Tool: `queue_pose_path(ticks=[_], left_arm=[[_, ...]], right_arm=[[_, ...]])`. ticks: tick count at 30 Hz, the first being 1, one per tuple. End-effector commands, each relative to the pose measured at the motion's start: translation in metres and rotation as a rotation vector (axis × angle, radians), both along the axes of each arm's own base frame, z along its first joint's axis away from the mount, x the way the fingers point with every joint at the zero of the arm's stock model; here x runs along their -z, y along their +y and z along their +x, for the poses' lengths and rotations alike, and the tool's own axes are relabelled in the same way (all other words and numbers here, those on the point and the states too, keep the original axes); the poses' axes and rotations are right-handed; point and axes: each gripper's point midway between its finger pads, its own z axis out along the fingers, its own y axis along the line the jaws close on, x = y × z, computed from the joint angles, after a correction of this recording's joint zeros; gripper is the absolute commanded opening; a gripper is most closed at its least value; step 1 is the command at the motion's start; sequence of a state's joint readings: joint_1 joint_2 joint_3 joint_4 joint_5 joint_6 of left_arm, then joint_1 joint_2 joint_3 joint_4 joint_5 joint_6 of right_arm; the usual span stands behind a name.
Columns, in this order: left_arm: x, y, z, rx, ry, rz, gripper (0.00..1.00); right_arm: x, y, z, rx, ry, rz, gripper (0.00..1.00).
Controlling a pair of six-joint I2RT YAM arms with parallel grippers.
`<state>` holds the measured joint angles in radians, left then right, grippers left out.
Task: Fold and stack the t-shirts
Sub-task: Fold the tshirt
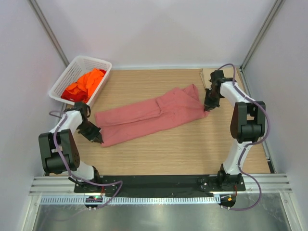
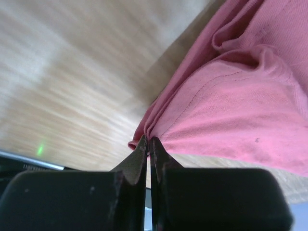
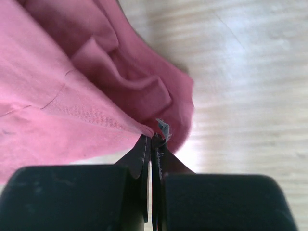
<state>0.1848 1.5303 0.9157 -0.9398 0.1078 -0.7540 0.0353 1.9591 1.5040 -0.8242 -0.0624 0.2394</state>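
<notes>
Salmon-pink t-shirt (image 1: 144, 120): long axis runs near-left to far-right between 2 pincers; left pincer (image 1: 97, 138) clamped on its near-left corner, right pincer (image 1: 207, 109) clamped on its far-right edge.

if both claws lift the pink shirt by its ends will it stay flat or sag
Likely floppy: the pink shirt lies in soft folds, so its middle would probably sag between the left claw and right claw. Probably light, being thin cloth. Each claw pinches only an edge, so it might slip.
</notes>
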Motion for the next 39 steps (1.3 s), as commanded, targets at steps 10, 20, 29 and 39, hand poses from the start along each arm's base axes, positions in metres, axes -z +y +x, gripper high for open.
queue_pose_path(ticks=[10,20,29,39], left_arm=[[0.023,-0.017,-0.050,-0.133,0.186,-0.055,0.00],[0.031,-0.017,-0.072,-0.141,0.250,-0.031,0.03],[-0.019,0.002,-0.050,-0.102,0.101,0.062,0.63],[-0.061,-0.017,0.028,0.124,-0.274,-0.088,0.39]], right_arm=[[0.002,-0.028,-0.042,0.110,-0.041,-0.119,0.01],[0.023,-0.041,-0.041,0.108,0.072,-0.177,0.02],[-0.016,-0.044,-0.024,0.108,0.025,-0.207,0.42],[-0.051,0.029,-0.007,0.036,-0.064,0.019,0.50]])
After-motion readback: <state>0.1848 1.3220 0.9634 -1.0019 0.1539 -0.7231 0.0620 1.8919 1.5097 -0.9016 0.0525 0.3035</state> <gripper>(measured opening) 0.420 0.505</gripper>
